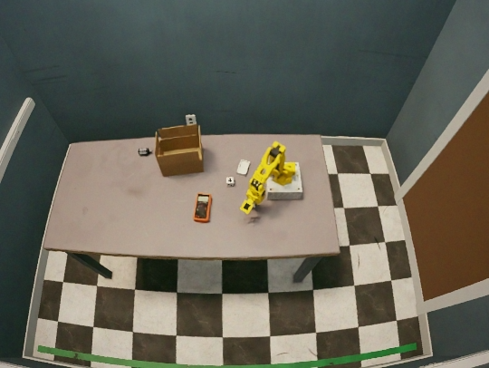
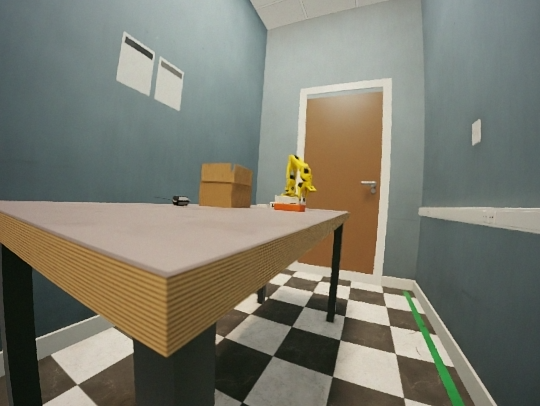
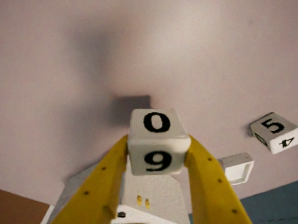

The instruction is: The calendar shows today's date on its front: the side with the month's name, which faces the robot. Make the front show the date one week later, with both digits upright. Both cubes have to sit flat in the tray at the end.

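My gripper [image 3: 158, 146] is shut on a white cube [image 3: 159, 141], held above the table. In the wrist view its faces show a black 0 and, below it, a 9. In the top view the arm hides this cube. A second white cube [image 3: 274, 132] [image 1: 230, 181] stands on the table outside the tray, to the right of my gripper in the wrist view, showing a 5 and a 4. The small white calendar tray [image 3: 239, 171] [image 1: 244, 168] has no cube in it. The month's name cannot be read.
An orange multimeter [image 1: 202, 208] [image 2: 289, 207] lies on the table beyond the loose cube. An open cardboard box [image 1: 182, 163] [image 2: 225, 192] stands farther left. A small black object [image 1: 143, 151] [image 2: 181, 200] lies to the left of the box. The arm's white base [image 1: 285, 189] is near the tray.
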Available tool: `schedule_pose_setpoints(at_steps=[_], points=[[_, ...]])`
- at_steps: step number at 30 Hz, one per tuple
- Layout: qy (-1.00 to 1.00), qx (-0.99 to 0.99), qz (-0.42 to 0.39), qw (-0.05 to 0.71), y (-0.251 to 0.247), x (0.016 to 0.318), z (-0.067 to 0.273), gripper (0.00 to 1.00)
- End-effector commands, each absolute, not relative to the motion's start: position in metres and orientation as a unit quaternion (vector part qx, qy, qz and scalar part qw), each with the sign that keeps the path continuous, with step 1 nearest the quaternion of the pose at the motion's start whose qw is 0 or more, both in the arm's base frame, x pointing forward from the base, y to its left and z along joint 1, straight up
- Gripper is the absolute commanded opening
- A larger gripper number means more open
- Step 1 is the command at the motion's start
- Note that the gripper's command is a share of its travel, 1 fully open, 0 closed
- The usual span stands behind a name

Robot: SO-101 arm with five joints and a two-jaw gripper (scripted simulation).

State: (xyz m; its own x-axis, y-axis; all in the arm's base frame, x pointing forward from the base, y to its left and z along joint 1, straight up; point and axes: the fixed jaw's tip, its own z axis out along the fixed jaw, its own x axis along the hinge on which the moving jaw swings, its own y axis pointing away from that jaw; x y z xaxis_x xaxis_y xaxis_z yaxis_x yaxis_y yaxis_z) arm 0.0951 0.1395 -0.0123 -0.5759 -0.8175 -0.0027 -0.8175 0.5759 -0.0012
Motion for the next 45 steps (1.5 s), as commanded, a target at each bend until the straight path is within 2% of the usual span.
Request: schedule_pose_setpoints(at_steps=[1, 45], points=[[0.883, -0.469, 0.003, 0.005, 0.139, 0.093, -0.012, 0.0], [0.883, -0.469, 0.003, 0.005, 0.14, 0.093, -0.026, 0.0]])
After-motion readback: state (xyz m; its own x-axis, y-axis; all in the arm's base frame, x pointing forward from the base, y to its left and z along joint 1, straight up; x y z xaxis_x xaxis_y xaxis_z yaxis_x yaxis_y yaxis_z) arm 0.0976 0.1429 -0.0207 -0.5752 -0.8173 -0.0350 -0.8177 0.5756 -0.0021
